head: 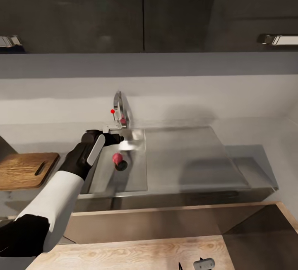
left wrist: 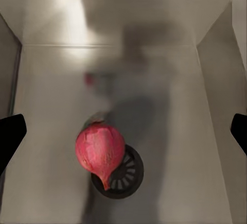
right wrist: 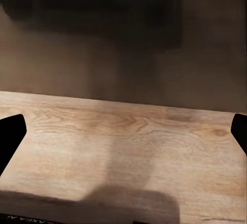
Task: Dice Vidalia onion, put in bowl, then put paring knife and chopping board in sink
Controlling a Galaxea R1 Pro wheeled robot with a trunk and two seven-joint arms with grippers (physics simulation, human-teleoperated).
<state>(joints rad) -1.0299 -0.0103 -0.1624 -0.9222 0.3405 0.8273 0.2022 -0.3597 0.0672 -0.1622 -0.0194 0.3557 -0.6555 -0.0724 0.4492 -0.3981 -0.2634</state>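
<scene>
The Vidalia onion (head: 117, 158) (left wrist: 100, 149), a pinkish-red bulb, lies on the floor of the steel sink (head: 136, 174) (left wrist: 170, 80), beside the round black drain (left wrist: 126, 175). My left gripper (head: 120, 139) (left wrist: 124, 134) hangs over the basin above the onion. It is open, with its dark fingertips (left wrist: 10, 136) wide apart and not touching the bulb. The brown chopping board (head: 22, 170) lies on the countertop (head: 256, 137) left of the sink. My right gripper (head: 203, 263) (right wrist: 123, 131) is low, open and empty over pale wood floor. The paring knife and the bowl are out of view.
A chrome tap (head: 120, 110) with a red knob stands at the back of the basin, close to my left wrist. The flat steel drainboard (head: 186, 158) stretches right of the basin. Dark cabinets (head: 145, 13) hang above the grey wall.
</scene>
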